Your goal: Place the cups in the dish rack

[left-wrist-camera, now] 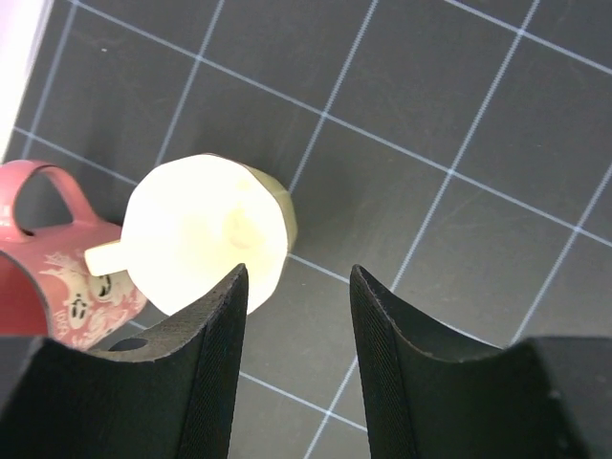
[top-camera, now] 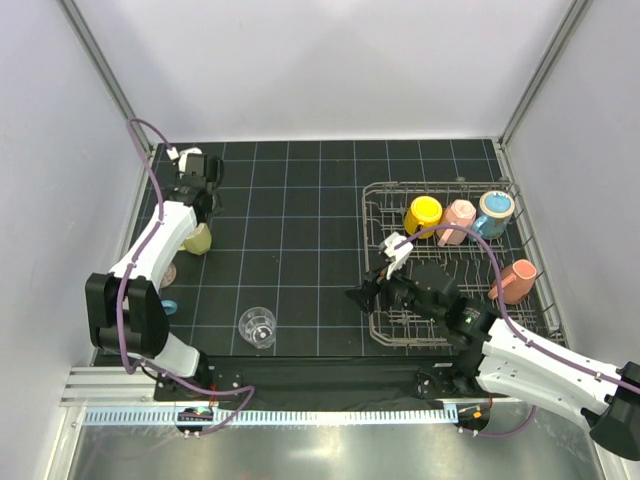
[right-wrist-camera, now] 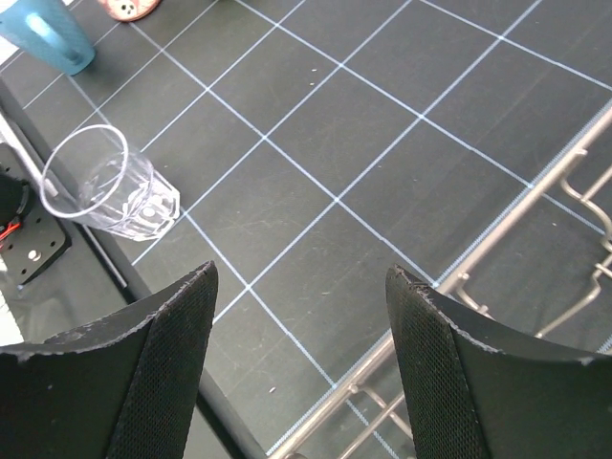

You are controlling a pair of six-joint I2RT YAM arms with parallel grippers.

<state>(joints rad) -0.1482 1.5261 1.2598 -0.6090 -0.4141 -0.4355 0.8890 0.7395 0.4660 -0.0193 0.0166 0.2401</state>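
The wire dish rack (top-camera: 378, 262) stands at the right and holds a yellow mug (top-camera: 423, 214), a pink mug (top-camera: 458, 220), a blue mug with an orange inside (top-camera: 493, 212) and a salmon mug (top-camera: 515, 280). On the mat at the left a pale yellow mug (top-camera: 197, 238) (left-wrist-camera: 206, 229) stands upside down next to a flowered pink mug (left-wrist-camera: 57, 258). My left gripper (left-wrist-camera: 296, 277) is open and empty just above and beside the pale yellow mug. A clear glass tumbler (top-camera: 257, 327) (right-wrist-camera: 110, 186) stands near the front edge. My right gripper (top-camera: 360, 295) (right-wrist-camera: 301, 277) is open and empty at the rack's near left corner.
A small blue cup (top-camera: 168, 307) (right-wrist-camera: 48, 38) stands at the mat's left front. The left arm partly covers the flowered pink mug in the top view. The rack's rim (right-wrist-camera: 516, 229) runs by my right finger. White walls close in the mat on three sides.
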